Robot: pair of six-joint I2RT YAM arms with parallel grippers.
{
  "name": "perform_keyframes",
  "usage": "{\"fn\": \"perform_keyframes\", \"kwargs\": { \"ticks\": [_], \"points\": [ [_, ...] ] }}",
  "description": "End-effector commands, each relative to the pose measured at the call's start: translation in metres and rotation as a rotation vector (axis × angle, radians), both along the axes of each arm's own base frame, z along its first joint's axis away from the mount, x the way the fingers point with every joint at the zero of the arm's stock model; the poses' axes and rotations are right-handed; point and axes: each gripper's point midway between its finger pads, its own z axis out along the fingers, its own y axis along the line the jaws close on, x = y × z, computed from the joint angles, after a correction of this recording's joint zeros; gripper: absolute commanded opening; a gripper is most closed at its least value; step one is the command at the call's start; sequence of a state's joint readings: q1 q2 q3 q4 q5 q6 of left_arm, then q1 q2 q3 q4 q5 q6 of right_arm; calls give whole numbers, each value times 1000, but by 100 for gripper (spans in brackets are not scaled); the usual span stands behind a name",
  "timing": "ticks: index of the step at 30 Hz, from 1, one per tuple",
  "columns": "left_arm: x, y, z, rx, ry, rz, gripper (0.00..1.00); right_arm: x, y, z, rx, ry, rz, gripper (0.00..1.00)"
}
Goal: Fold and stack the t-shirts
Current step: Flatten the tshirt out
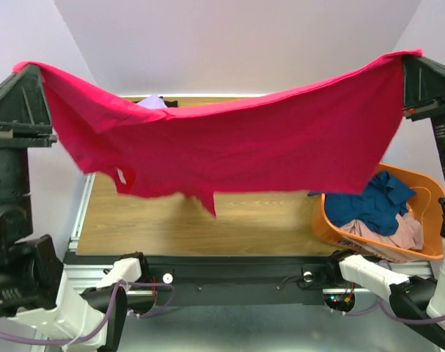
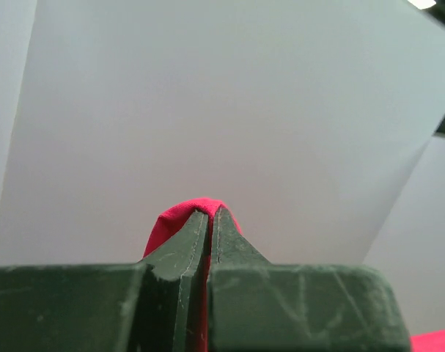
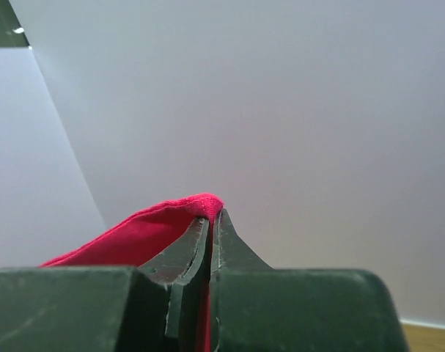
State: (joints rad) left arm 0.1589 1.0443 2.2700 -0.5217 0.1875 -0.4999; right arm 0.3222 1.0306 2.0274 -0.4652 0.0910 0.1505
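While aloft between both grippers (image 1: pixel 30 68) (image 1: pixel 407 57), crimson t-shirt (image 1: pixel 244 147)

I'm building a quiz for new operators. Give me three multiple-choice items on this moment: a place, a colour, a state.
1. The navy t-shirt lies: A) on the bare wood; B) in the orange tub; C) over the left arm.
2. The held t-shirt is: A) crimson-pink; B) black; C) green.
3. The left tool and right tool are: A) both open; B) both shut on the held t-shirt; C) one open, one shut.
Answers: B, navy cloth sits inside the tub's rim; A, crimson-pink cloth spans between both tools; B, each wrist view shows cloth pinched between shut jaws.
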Motion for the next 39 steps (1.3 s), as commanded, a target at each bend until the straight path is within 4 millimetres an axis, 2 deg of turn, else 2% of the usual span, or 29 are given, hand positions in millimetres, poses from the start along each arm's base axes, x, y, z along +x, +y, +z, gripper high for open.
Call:
{"fn": "perform_keyframes", "kwargs": {
  "ticks": [1,4,5,6,7,9,10,11,12,13,14,15,16,17,19,20,21,22,23,24,25,26,27,28,30,31,33,34,39],
  "points": [
    [31,-6,6,8,31,-65,0,13,12,7,60,6,60,0],
    [59,-12,1,16,50,-124,0,27,21,-4,98,56,97,0],
    [86,-10,-18,4,112,-140,0,41,26,-20,114,108,106,0],
    [100,-11,-28,2,141,-162,0,49,30,-30,118,141,112,0],
    [127,-13,-52,-2,200,-196,0,69,37,-58,127,221,118,0],
    [154,-15,-79,-1,270,-234,0,88,47,-88,126,305,131,0],
    [176,-11,-110,-5,348,-228,0,101,56,-108,116,358,150,0],
    [192,-8,-130,-9,399,-224,0,111,61,-125,112,403,154,0],
    [204,-4,-148,-6,438,-213,0,131,69,-169,110,513,151,0],
    [216,1,-166,-2,479,-196,0,141,73,-192,99,566,151,0],
    [229,6,-188,-1,528,-181,0,160,80,-229,75,655,141,1],
    [251,11,-233,0,628,-173,0,172,84,-269,45,742,131,0],
    [262,16,-258,0,686,-151,0,181,85,-295,25,798,114,0],
    [279,21,-305,-6,791,-148,0,199,90,-333,-8,884,91,0],
    [295,25,-352,-7,886,-139,0,214,93,-374,-50,962,72,0],
    [305,28,-394,-16,976,-135,0,221,95,-390,-67,988,68,0],
    [309,29,-412,-4,1010,-132,0,234,97,-421,-98,1048,54,0],
    [315,30,-427,3,1031,-120,0,242,99,-432,-109,1056,49,0],
    [319,31,-455,0,1087,-114,0,249,101,-443,-120,1071,46,0],
    [323,34,-467,-2,1106,-101,0,260,104,-473,-149,1126,39,1],
    [326,36,-475,-2,1118,-92,0,268,107,-477,-157,1130,41,0],
    [331,38,-488,-6,1144,-85,0,275,108,-489,-176,1150,34,0],
    [333,40,-492,-9,1150,-71,0,279,108,-499,-188,1166,29,0],
    [335,42,-495,-11,1161,-67,0,286,110,-520,-203,1204,23,0],
    [342,41,-498,-18,1167,-72,0,297,111,-523,-215,1199,9,0],
    [345,41,-494,-25,1162,-76,0,301,111,-536,-226,1221,2,0],
    [349,40,-501,-35,1183,-83,0,310,111,-536,-231,1211,-14,0],
    [348,40,-504,-42,1203,-83,0,312,110,-544,-240,1224,-22,1],
    [341,36,-511,-76,1239,-101,0,321,98,-547,-233,1220,-100,0]
  ]
}}
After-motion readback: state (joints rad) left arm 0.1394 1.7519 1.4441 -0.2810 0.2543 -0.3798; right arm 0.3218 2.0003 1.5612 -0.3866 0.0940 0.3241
